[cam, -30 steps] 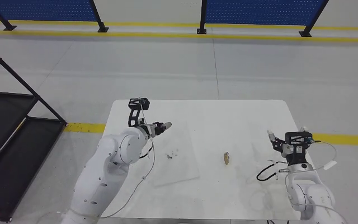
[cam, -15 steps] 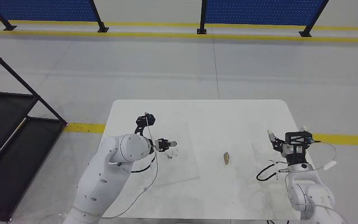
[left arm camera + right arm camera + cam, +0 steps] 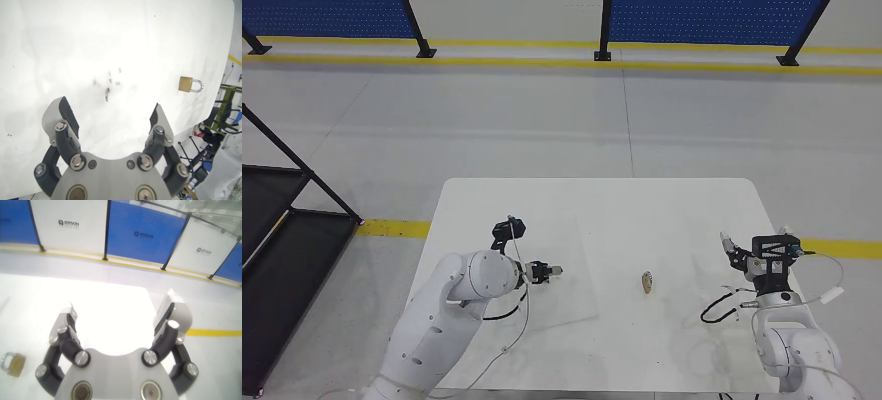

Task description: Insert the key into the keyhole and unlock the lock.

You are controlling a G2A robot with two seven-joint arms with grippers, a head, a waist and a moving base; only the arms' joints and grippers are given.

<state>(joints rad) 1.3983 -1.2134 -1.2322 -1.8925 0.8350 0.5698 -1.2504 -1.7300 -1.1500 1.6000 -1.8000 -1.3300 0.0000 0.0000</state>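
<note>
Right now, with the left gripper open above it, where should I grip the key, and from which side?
Probably take the key by its rounded head, the end nearer the left gripper, coming straight down. It lies flat on the table, so there is no side to get under, and gripping the head leaves the blade free for the padlock.

A: Moved the left arm's grey metal gripper with black ribbed pads (image 3: 554,269)?
B: Yes, pulled back from nearer the far edge of the white table (image 3: 672,210) toward the near edge, in two steps.
A: Closer to anything?
B: Brought right up to the small silver metal key (image 3: 107,94), now just ahead of the fingertips; well short of it a second ago.
</note>
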